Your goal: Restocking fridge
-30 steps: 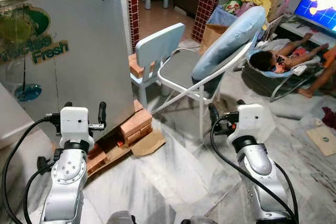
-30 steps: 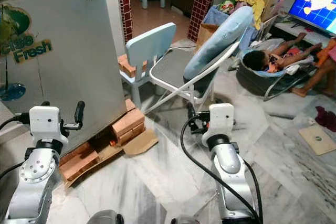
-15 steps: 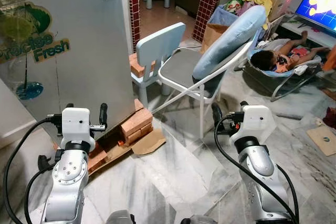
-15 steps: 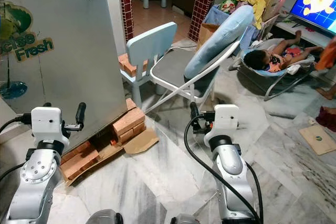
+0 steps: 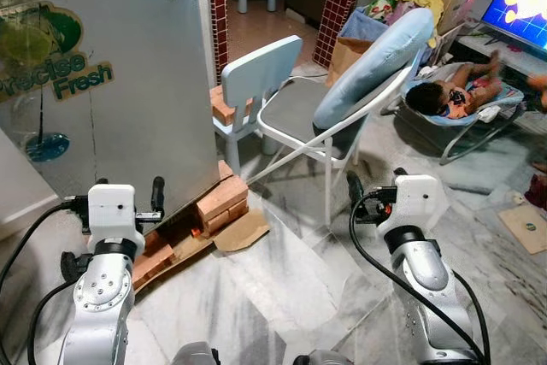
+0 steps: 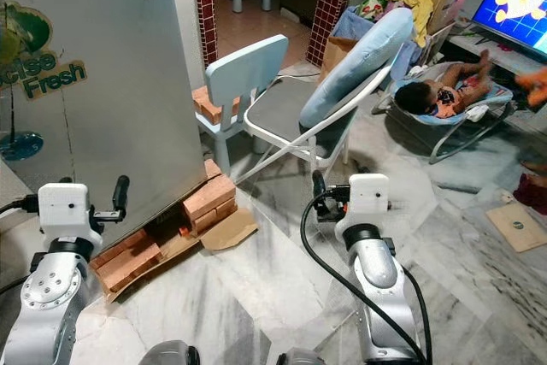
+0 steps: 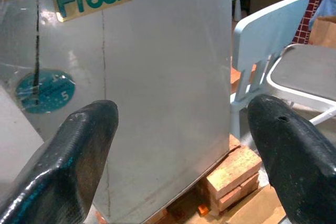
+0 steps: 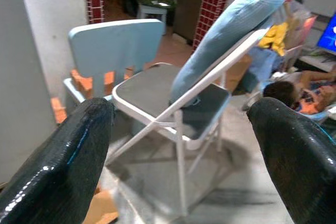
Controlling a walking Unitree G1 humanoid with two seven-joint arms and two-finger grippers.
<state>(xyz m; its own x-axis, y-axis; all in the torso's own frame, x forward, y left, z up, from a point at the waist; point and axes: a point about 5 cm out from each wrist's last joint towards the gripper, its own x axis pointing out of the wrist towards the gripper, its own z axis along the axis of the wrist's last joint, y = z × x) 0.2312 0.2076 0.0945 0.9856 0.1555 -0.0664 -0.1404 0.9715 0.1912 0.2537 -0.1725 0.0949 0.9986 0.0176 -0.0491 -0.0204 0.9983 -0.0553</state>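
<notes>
Fridge: standing closed at far left on bricks, its door sticker reading "Precise Fresh".
Left gripper: hovering before the door, fingers spread.
Right gripper: facing the folding chair, fingers spread wide.

The fridge is a silver-grey cabinet standing upright at the left of the room, its door shut. A green and yellow sticker reading "Precise Fresh" sits on the front, with a round teal label lower down. Its base is raised off the marble floor on stacked red bricks and a flattened piece of cardboard.
</notes>
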